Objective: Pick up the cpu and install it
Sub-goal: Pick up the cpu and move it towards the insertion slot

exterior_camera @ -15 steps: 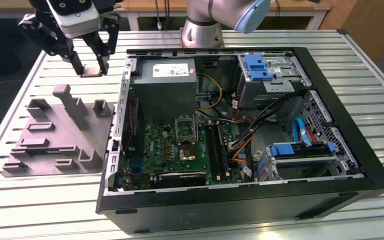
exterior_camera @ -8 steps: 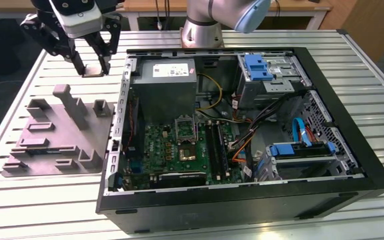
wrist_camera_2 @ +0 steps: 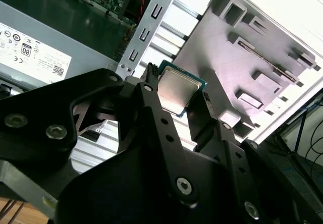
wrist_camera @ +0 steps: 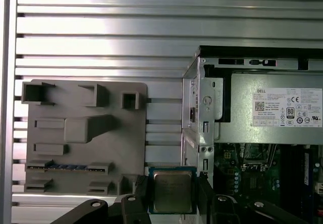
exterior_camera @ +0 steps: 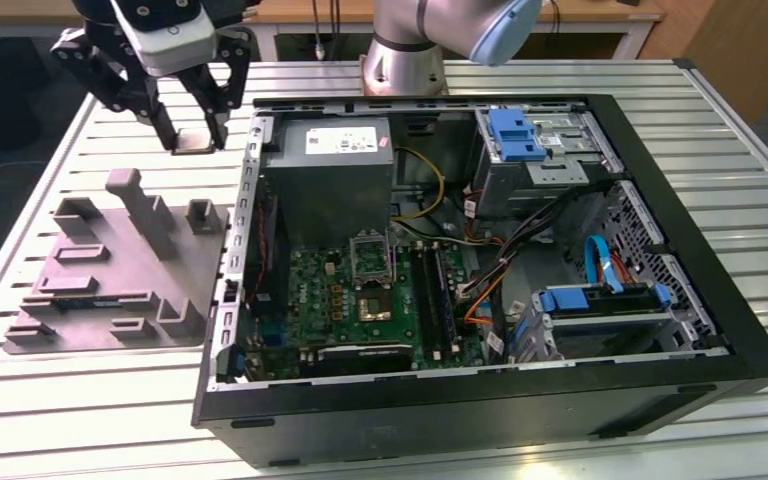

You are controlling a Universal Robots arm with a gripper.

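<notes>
Two black fingers of the hand [exterior_camera: 195,140] are closed partway on the cpu [wrist_camera: 172,191], pinching it by two opposite edges, and the jaws stand only as wide as the chip itself. In both wrist views its silvery metal top faces the cameras, so I judge that it hangs flat with the lid up, level with the counter [exterior_camera: 91,420]. It is close to square, so it has hardly any long axis. In the first wrist view its edges run parallel to the wall of the computer case [exterior_camera: 491,410]. In the exterior view the hand sits at about ten o'clock, above bare counter slats. It is just outside the case's corner, at about one o'clock from the grey holder tray [exterior_camera: 117,270]. The cpu is clear of the tray and of the counter, so the pick-up looks done. The install is not yet done. From the hand, the metal-framed socket [exterior_camera: 373,258] on the green motherboard [exterior_camera: 344,290] lies at about four o'clock, well apart and inside the case. Its centre looks dark, with no chip in it. The grey power supply box [exterior_camera: 337,170] with its white label lies between the hand and the socket, at roughly three o'clock from the hand
</notes>
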